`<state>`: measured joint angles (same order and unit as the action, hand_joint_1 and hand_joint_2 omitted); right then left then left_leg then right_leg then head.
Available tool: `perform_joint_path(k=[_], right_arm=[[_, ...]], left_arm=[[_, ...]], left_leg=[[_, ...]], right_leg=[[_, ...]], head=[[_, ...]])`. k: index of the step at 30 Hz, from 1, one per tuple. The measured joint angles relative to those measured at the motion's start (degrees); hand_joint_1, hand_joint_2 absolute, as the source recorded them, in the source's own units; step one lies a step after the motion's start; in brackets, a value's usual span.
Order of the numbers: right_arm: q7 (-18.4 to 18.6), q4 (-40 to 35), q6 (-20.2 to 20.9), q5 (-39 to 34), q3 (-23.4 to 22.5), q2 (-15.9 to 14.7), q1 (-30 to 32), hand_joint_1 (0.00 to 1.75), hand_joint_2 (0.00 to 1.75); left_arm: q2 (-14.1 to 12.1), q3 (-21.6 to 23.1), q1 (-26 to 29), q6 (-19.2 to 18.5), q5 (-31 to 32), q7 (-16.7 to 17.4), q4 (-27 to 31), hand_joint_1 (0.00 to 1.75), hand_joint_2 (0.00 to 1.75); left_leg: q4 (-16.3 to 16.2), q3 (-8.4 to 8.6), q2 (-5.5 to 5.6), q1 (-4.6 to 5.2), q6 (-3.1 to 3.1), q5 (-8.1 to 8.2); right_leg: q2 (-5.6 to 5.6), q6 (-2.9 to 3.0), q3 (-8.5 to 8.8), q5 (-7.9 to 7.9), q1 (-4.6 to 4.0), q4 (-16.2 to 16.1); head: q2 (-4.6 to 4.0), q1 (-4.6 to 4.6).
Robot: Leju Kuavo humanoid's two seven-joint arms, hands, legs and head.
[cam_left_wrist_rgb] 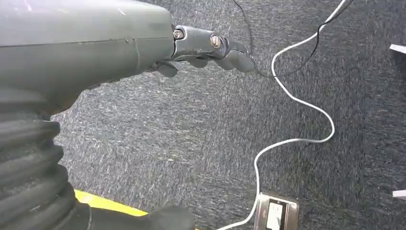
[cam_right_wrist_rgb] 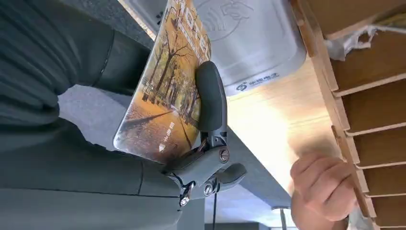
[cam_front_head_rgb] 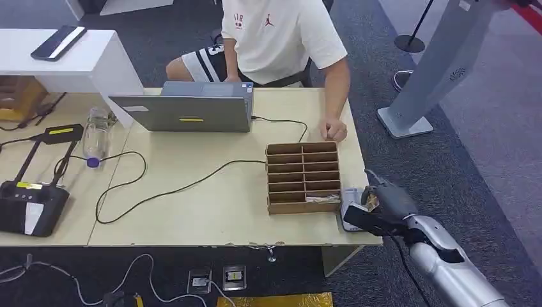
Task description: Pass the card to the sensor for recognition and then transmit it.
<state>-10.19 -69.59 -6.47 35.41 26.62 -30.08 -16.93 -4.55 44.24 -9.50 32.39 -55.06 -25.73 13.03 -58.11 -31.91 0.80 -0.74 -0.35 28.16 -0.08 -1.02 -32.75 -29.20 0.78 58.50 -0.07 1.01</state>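
The right hand holds the card, fingers clamped on it, just above the sensor: the recognition step. Next, hand it to the person. The left hand hangs with fingers open.

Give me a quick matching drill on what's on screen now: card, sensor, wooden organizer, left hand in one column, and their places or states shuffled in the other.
Things:
1. card
2. sensor
3. wooden organizer
4. left hand

Places or states:
A. hangs over grey carpet and loose cables, holding nothing
B. lies on the table's corner, a white pad beside the compartments
C. pinched in the right hand, held close to the white pad
D. stands on the table between the laptop and the right hand

Pairs: 1-C, 2-B, 3-D, 4-A
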Motion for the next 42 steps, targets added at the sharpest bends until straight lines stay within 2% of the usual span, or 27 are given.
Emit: perform_joint_path(k=[17, 42], right_arm=[[1.62, -1.4, -1.33, -0.66, 1.79, 0.07, 1.27, 1.75, 1.75], [1.29, -1.4, -2.71, -0.35, 2.49, 0.07, 0.98, 1.75, 1.75]], left_arm=[[-0.26, 0.24, -0.1, -0.42, 1.18, 0.44, 0.0, 0.0, 1.75], [-0.48, 0.37, -0.11, -0.68, 1.57, 0.61, 0.0, 0.0, 1.75]], left_leg=[[0.0, 0.06, -0.03, 0.0, 0.0, 0.0], [0.0, 0.07, -0.05, 0.0, 0.0, 0.0]], right_leg=[[0.05, 0.0, 0.04, 0.0, 0.0, 0.0], [0.06, 0.0, 0.07, 0.01, 0.0, 0.0]], head=[[0.0, 0.0], [0.0, 0.0]])
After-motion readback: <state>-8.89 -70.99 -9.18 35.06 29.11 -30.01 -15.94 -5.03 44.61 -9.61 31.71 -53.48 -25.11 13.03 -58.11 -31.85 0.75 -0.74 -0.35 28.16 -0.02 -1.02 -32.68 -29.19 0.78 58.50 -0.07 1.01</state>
